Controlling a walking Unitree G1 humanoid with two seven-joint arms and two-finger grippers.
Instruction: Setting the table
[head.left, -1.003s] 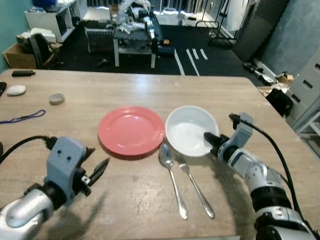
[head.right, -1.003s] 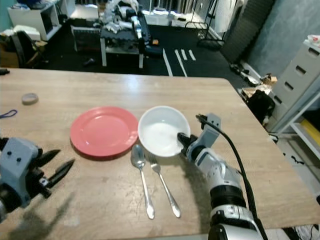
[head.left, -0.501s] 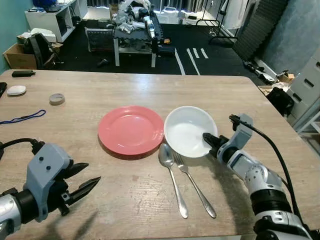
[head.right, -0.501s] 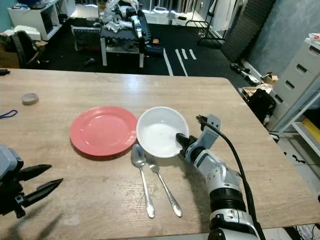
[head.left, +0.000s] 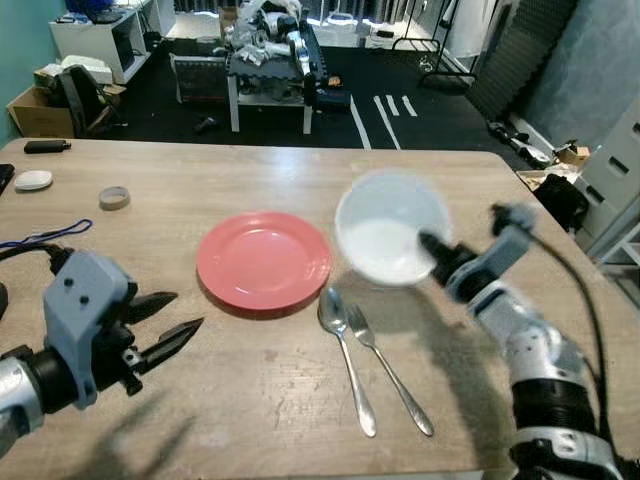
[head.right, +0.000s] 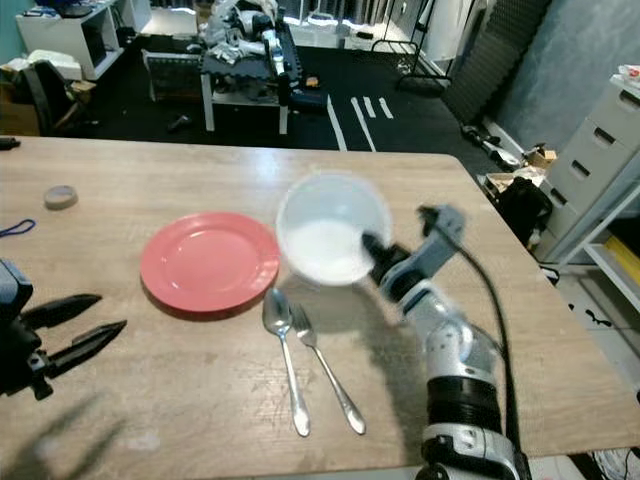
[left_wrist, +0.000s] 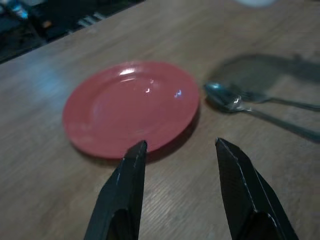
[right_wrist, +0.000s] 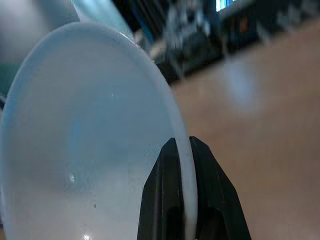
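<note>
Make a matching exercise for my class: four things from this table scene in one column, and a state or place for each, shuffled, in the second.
Column A
1. white bowl
2. red plate
3. spoon
4. left gripper

Column B
a. lies flat on the wooden table, left of the cutlery
b. jaws open, nothing held
c. lifted and tilted, rim pinched by the right gripper
d. lies beside the fork, bowl end toward the plate

Pairs: 1-c, 2-a, 3-d, 4-b

Wooden table (head.left: 300, 400) with a part-laid setting.
On it lie a red plate (head.left: 263, 262), spoon (head.left: 343, 350), fork (head.left: 388, 366), tape roll (head.left: 114, 197) and blue cord (head.left: 42, 238).
</note>
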